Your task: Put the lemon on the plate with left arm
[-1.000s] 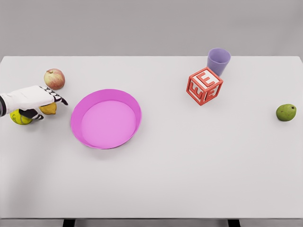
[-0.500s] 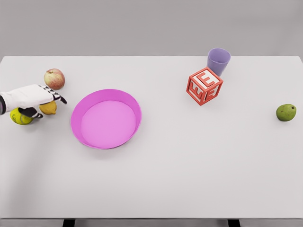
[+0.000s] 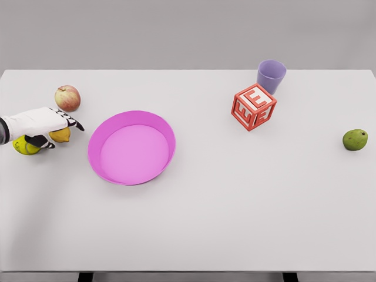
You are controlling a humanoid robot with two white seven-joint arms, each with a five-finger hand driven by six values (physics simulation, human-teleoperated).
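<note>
The yellow-orange lemon (image 3: 61,136) lies on the white table near the left edge, left of the pink plate (image 3: 101,143). My left hand (image 3: 57,126) comes in from the left edge and hovers right over the lemon. Its fingers (image 3: 73,123) stretch out flat past the fruit toward the plate, and the dark thumb (image 3: 40,141) sits below at the lemon's left side. The hand covers the lemon's top half. The fingers are not curled around it. The right arm is out of view.
A yellow-green ball (image 3: 22,146) sits just left of the lemon, partly under my wrist. A red-green apple (image 3: 67,97) lies behind the hand. Farther right stand a red letter block (image 3: 253,107), a purple cup (image 3: 271,76) and a green fruit (image 3: 355,140).
The left hand has barely shifted over the lemon. The yellow-green ball has stayed in the same place. The lemon stays where it was.
</note>
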